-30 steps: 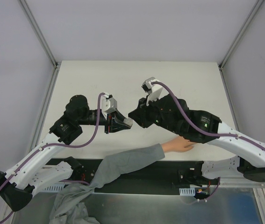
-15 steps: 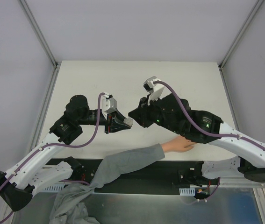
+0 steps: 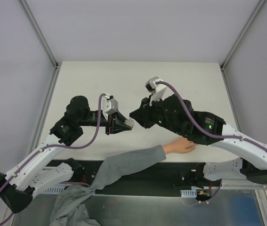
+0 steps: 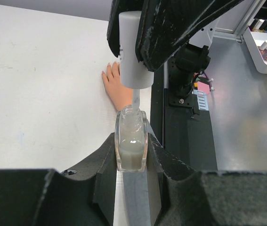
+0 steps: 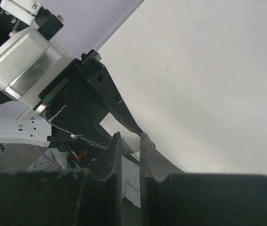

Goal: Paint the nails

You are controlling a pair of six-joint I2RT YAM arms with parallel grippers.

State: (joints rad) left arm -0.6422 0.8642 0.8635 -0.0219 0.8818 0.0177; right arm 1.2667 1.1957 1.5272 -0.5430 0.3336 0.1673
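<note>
A peach hand (image 3: 181, 146) lies flat on the white table (image 3: 86, 84), under the right arm. Its nails are too small to see. The left gripper (image 4: 131, 141) squeezes a clear bottle (image 4: 131, 153). The right gripper (image 5: 129, 141) pinches the cap (image 4: 134, 56) just above it.

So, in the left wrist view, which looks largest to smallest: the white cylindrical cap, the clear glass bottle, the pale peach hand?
Tied first: white cylindrical cap and clear glass bottle, about alike, unranked.
Last: pale peach hand, smallest, but farther away and partly hidden.
</note>
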